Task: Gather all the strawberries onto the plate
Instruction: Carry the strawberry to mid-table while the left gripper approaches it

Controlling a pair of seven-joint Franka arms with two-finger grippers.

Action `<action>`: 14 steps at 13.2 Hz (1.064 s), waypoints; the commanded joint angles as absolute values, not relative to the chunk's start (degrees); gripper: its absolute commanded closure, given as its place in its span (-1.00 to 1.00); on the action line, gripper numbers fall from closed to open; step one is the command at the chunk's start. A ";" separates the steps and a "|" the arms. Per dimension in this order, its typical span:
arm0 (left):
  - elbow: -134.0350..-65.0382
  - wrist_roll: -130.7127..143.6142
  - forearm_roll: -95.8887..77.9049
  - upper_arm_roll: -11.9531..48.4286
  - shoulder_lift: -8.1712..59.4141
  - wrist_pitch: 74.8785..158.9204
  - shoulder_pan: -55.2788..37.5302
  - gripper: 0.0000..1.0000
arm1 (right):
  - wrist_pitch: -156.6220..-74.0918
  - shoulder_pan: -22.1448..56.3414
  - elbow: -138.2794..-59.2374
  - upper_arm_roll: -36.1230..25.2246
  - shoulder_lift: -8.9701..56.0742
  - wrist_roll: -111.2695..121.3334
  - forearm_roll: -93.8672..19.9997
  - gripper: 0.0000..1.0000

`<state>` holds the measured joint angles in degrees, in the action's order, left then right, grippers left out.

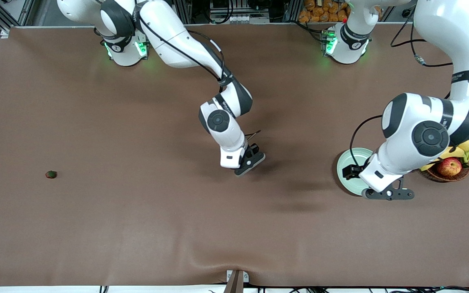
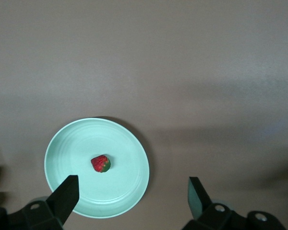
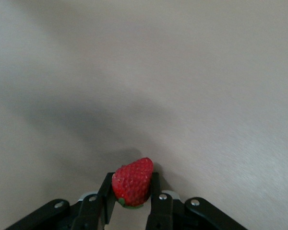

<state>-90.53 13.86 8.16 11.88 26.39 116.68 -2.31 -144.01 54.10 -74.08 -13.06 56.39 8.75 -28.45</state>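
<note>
**Strawberry collection: one berry on the plate, one held, one loose on the table**

1. Nearest to the front camera. The left gripper (image 1: 388, 194) hangs over the front edge of the plate (image 1: 346, 162), toward the left arm's end of the table. Its fingers (image 2: 67, 194) stand wide apart and hold nothing. In the left wrist view the gripper (image 2: 134, 196) looks straight down on the plate (image 2: 67, 143).

2. The plate. It is round, shallow and pale mint green, and it rests flat on the brown table cover (image 1: 136, 228). One strawberry (image 2: 101, 163) lies loose near its centre, red with a green patch. In the front view the left arm hides this berry and part of the plate.

3. The loose strawberry (image 1: 51, 174). It is small, dark and greenish. It lies on the table cover toward the right arm's end, well apart from the plate and from both grippers.

4. The right gripper (image 1: 251, 162). It is over bare table cover near the middle of the table, between the loose berry and the plate. Its fingers (image 3: 156, 191) are closed on a bright red strawberry (image 3: 132, 182), gripped on both sides with the pointed end outward.

5. The basket (image 1: 448, 174). A brown wicker basket stands just beside the plate, toward the left arm's end. It holds a red-yellow apple (image 1: 449, 167) and bananas (image 1: 460, 151), partly covered by the left arm.
</note>
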 commanded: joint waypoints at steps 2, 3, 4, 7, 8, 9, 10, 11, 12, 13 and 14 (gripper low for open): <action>-90.53 14.41 7.65 11.95 28.21 119.96 -3.86 -1.00 | -144.32 54.32 -67.68 -13.18 60.38 12.30 -27.42 1.00; -90.61 14.50 7.30 11.95 29.00 120.67 -4.48 -1.00 | -144.32 54.32 -67.59 -13.18 60.38 12.22 -27.42 0.30; -90.70 14.68 6.77 11.95 29.87 121.28 -4.83 -1.00 | -144.40 54.32 -67.76 -13.18 60.21 12.30 -27.33 -0.99; -90.79 17.91 6.33 11.95 31.99 123.48 -6.93 -1.00 | -144.41 54.93 -68.20 -14.06 57.85 12.30 -25.06 -1.00; -90.70 20.80 6.33 11.87 32.78 124.27 -8.34 -1.00 | -143.97 54.41 -68.46 -14.06 56.79 12.22 -24.70 -1.00; -90.70 23.96 6.42 11.87 33.48 125.32 -9.65 -1.00 | -143.70 53.71 -69.16 -14.58 55.56 12.30 -24.61 -1.00; -90.62 26.52 6.42 11.87 34.10 125.94 -10.80 -1.00 | -143.61 53.53 -70.65 -15.63 53.89 12.48 -24.61 -1.00; -90.44 28.81 6.42 11.87 34.71 126.12 -11.94 -1.00 | -143.53 53.61 -71.80 -17.12 52.57 12.39 -24.61 -1.00; -90.35 31.53 6.42 11.87 35.15 126.99 -13.26 -1.00 | -142.48 53.44 -72.59 -17.66 51.17 12.48 -24.61 -1.00; -90.26 34.42 6.42 11.87 36.11 128.22 -14.66 -1.00 | -140.21 53.35 -72.60 -18.71 50.02 12.39 -24.61 -1.00; -90.09 37.76 6.42 11.87 37.34 128.93 -16.42 -1.00 | -138.01 53.61 -72.77 -20.81 48.88 11.96 -24.61 -1.00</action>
<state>-90.80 33.14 7.25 12.26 35.51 127.23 -13.90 -141.02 53.33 -69.14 -19.02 53.31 11.98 -25.51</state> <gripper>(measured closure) 0.000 0.000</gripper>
